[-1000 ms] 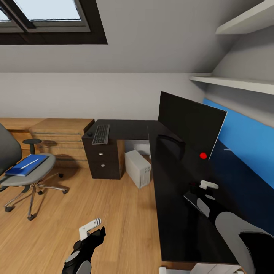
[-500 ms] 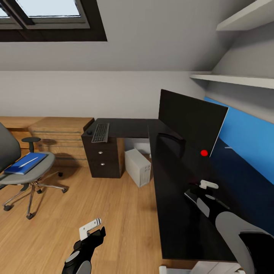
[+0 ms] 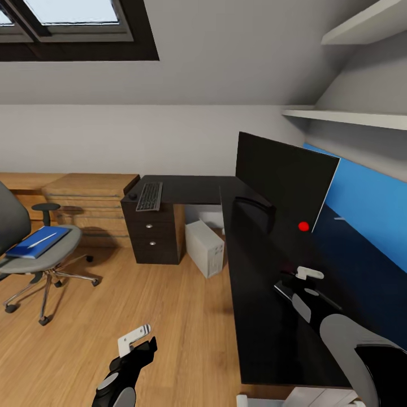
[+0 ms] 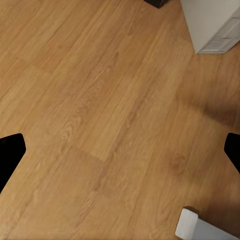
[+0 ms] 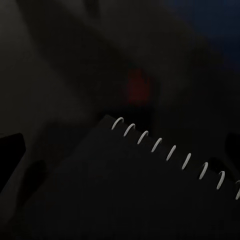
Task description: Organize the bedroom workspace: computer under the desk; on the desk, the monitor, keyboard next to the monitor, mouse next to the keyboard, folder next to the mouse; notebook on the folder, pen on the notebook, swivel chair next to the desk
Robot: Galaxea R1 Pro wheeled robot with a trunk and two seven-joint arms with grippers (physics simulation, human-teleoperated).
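The black L-shaped desk (image 3: 254,316) carries the wide black monitor (image 3: 285,181) on its near wing. The keyboard (image 3: 150,196) and small dark mouse (image 3: 133,196) lie on its far wing. Under the desk stands the light-grey computer (image 3: 204,249). At the left, the grey swivel chair (image 3: 56,254) holds the blue folder (image 3: 34,246) with the white pen (image 3: 42,239) on top. My right gripper (image 3: 299,277) hovers open over the desk, just above the dark spiral-bound notebook (image 5: 150,190). Over the floor, my left gripper (image 3: 141,339) is open and empty.
A light wooden chest (image 3: 90,203) stands behind the chair by the wall. The desk's drawer unit (image 3: 150,237) has round silver knobs. Wall shelves (image 3: 350,118) hang above the blue back panel (image 3: 373,209). Wood floor (image 4: 100,100) lies between chair and desk.
The whole picture shifted slightly a second ago, so the camera moved. Both arms keep their places in the view.
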